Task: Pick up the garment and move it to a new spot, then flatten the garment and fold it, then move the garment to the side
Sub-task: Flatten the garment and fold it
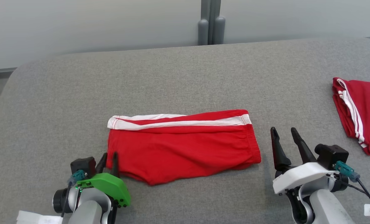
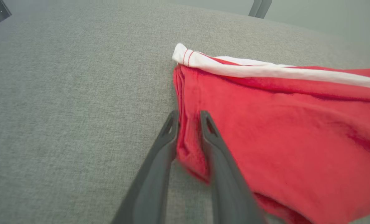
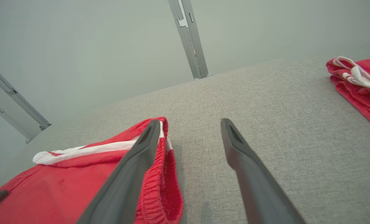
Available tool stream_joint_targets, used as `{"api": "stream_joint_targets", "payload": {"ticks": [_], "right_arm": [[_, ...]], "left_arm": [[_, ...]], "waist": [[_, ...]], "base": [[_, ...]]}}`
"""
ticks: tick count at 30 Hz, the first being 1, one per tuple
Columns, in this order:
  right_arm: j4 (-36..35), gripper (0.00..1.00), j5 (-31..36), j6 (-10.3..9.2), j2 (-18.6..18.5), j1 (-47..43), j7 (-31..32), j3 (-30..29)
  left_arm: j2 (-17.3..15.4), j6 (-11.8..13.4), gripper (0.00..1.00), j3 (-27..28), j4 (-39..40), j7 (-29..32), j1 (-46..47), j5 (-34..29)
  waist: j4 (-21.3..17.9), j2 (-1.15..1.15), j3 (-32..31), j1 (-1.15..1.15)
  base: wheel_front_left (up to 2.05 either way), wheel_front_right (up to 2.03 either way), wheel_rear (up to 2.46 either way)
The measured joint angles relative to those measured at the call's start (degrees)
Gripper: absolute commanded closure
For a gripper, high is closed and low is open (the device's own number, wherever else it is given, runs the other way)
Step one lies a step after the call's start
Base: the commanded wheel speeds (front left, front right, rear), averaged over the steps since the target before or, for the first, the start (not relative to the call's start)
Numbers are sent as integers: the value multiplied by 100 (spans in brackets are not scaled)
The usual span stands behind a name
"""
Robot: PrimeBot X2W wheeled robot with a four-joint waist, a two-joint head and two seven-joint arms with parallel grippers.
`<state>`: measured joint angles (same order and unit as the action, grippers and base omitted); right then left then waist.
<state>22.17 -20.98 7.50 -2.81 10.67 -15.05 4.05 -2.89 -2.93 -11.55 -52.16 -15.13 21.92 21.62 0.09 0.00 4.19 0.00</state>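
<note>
The garment (image 1: 185, 149) is soft red cloth, matt and a bit wrinkly, with smoother white cloth stripes and a puckered elastic hem. The table (image 1: 172, 77) is covered in grey woven fabric with a coarse-looking weave, totally matt. The second garment (image 1: 363, 109) looks like the same red-and-white cloth. Fingers on the left gripper (image 1: 110, 154) and right gripper (image 1: 283, 129) look like smooth, dark, matt plastic. The green cover (image 1: 108, 185) is plastic with a slight sheen, and the white shell (image 1: 300, 177) is smooth plastic, a bit glossier. The rails (image 3: 189, 37) look like dull grey metal, and the wall panel (image 1: 79, 25) looks frosted and matt.
</note>
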Motion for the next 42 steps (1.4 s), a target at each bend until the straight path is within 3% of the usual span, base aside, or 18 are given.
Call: {"api": "stream_joint_targets", "payload": {"ticks": [7,22,32,33,35,36,42], "right_arm": [[366,0,70,0,1,286,-1,286],[2268,0,800,0,-30,886,0,-131],[2940,0,881,0,-55,1206,-66,-110],[2988,20,831,-7,-65,1230,-71,-18],[3052,93,691,-24,-104,1291,-74,211],[3072,100,617,-29,-111,1307,-74,320],[2977,100,152,-26,-58,1325,-60,743]], "left_arm": [[4,100,0,-92,572,1,-120,-55],[4,160,0,-230,1025,0,-375,-68],[4,169,0,-294,1190,1,-393,-97],[4,170,0,-305,1200,1,-393,-89],[4,179,0,-322,1216,0,-394,-66],[5,194,0,-326,1225,0,-395,-55],[4,200,0,-325,1272,0,-397,-53]], "waist": [[321,0,43,0],[1162,0,277,0],[1362,0,453,0],[1368,0,459,0],[1372,0,462,0],[1373,0,460,0],[1372,0,434,0]], "base": [[0,0,0],[0,0,0],[0,0,0],[0,0,0],[0,0,0],[0,0,0],[0,0,0]]}}
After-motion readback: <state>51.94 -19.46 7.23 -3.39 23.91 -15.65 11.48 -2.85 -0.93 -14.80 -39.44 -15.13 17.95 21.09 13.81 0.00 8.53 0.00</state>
